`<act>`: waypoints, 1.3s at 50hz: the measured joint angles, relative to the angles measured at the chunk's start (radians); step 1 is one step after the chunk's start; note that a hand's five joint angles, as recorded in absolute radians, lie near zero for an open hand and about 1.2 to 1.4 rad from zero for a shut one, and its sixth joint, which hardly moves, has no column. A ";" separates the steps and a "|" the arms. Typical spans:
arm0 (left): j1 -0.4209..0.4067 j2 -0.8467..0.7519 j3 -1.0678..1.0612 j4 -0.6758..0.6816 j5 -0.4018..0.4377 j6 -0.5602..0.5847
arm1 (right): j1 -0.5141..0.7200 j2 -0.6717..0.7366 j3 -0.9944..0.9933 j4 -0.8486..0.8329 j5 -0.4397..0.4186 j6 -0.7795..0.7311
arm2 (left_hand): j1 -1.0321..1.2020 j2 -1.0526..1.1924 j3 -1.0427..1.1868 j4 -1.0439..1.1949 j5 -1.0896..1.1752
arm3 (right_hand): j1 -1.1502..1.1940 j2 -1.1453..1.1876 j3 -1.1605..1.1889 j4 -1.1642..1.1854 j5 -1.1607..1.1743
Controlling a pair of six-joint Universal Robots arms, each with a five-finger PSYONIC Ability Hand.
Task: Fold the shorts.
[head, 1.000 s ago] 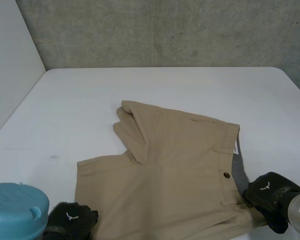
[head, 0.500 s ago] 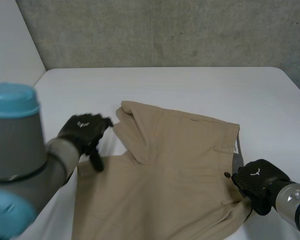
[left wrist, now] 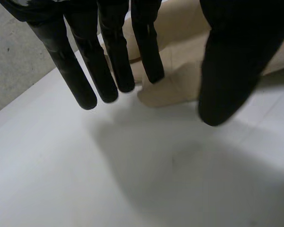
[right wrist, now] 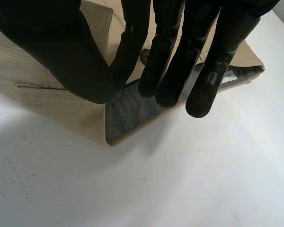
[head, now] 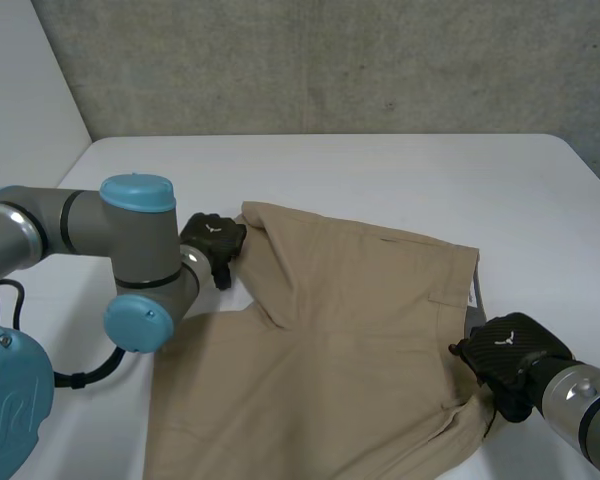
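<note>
Tan shorts (head: 350,330) lie spread on the white table (head: 330,170), one leg folded over toward the far left. My left hand (head: 212,242) hovers at that leg's hem corner. In the left wrist view its fingers (left wrist: 109,61) are straight, the thumb stands apart, and the hem corner (left wrist: 173,87) lies just beyond the fingertips, untouched. My right hand (head: 507,355) is at the waistband on the right. In the right wrist view its thumb (right wrist: 61,56) and fingers pinch the waistband edge (right wrist: 33,90), lifted so the grey lining (right wrist: 128,109) shows.
My left arm (head: 140,250) stretches across the table's left side, its blue-capped joints close to the shorts' near-left edge. A concrete wall (head: 330,60) runs behind the table and a white panel (head: 20,120) stands at the left.
My left hand has swung from the near left corner of the shorts up to the far leg hem, its fingers now straight. My right hand has shifted slightly left at the waistband.
</note>
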 measured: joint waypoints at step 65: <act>0.035 -0.085 0.039 0.152 0.162 -0.080 | 0.001 0.000 0.018 -0.035 0.003 0.001 | 0.025 0.044 0.047 0.045 0.039 | 0.006 0.000 0.000 0.000 0.000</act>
